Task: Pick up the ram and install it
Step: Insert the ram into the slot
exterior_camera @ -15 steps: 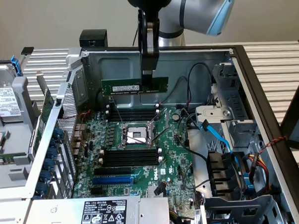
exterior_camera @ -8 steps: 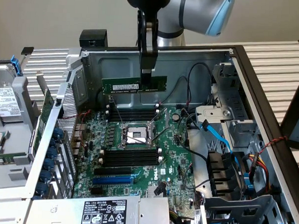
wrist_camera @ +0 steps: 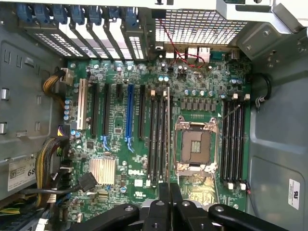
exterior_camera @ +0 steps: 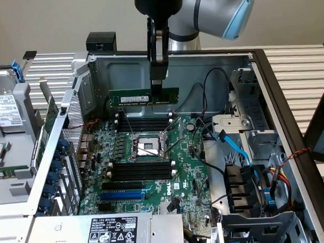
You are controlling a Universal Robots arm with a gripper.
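Note:
The ram point(exterior_camera: 144, 97), a long green stick with a white label strip, hangs level in the air above the motherboard point(exterior_camera: 186, 171) inside the open computer case. My gripper point(exterior_camera: 157, 82) is shut on its upper edge near the middle and points straight down. In the wrist view the ram point(wrist_camera: 168, 130) shows edge-on as a thin line running out from my gripper point(wrist_camera: 169, 191). It lies along the bank of black memory slots point(wrist_camera: 158, 139) between the blue expansion slot point(wrist_camera: 129, 113) and the CPU socket point(wrist_camera: 195, 144), on the socket side. The ram sits clear above the board.
A second bank of black memory slots point(wrist_camera: 233, 139) lies on the other side of the socket. Blue and black cables point(exterior_camera: 233, 151) and drive bays crowd the exterior view's right. The case walls point(exterior_camera: 207, 75) ring the board, and a labelled power supply point(exterior_camera: 114, 230) sits in front.

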